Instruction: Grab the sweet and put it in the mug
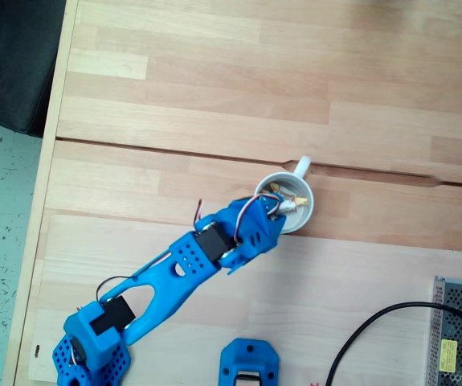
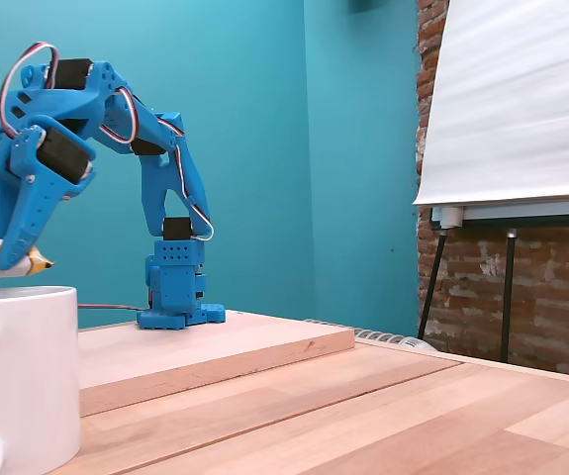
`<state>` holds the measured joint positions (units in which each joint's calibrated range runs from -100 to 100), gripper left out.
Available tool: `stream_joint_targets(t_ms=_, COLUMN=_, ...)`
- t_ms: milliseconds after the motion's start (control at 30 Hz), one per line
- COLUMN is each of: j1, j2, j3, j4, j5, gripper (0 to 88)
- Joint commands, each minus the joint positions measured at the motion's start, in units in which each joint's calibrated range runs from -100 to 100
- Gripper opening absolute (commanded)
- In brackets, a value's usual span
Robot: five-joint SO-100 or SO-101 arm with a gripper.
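The white mug [image 1: 302, 216] stands mid-table with its loop handle [image 1: 301, 166] pointing away from the arm; in another fixed view the mug [image 2: 22, 376] fills the lower left corner. My blue gripper [image 1: 281, 211] hangs over the mug's opening, shut on a sweet [image 1: 288, 205] with a golden twisted end. From the side, the gripper [image 2: 2, 259] holds the sweet [image 2: 37, 263] just above the mug's rim. A further golden-ended sweet [image 1: 275, 190] seems to lie inside the mug.
A metal mesh box [image 1: 459, 330] and a black cable [image 1: 375, 330] occupy the lower right corner. A loose blue part [image 1: 249, 363] lies by the front edge. The table's left edge [image 1: 50, 161] drops to the floor. An easel [image 2: 512, 198] stands beyond the table.
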<state>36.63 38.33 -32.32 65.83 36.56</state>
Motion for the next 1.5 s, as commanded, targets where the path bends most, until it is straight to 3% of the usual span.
stream_joint_targets(t_ms=0, j1=-0.61, j2=-1.41, j3=-0.78, j4=-0.91, j5=-0.98, gripper=3.4)
stream_joint_targets(t_ms=267, j1=-0.47, j2=-1.41, j3=-0.69, j4=-0.83, j5=-1.07, gripper=4.5)
stream_joint_targets(t_ms=600, j1=-0.54, j2=-2.61, j3=-0.51, j4=-0.83, j5=-1.37, gripper=21.9)
stream_joint_targets(t_ms=800, j1=-1.27, j2=-11.13, j3=4.57, j4=-0.66, j5=-1.76, gripper=18.2)
stream_joint_targets(t_ms=1033, j1=-6.71, j2=-38.76, j3=34.90, j4=-1.55, j5=-1.71, gripper=3.8)
stream_joint_targets(t_ms=1467, j1=-30.68, j2=-90.74, j3=86.20, j4=-1.79, j5=-1.03, gripper=3.5)
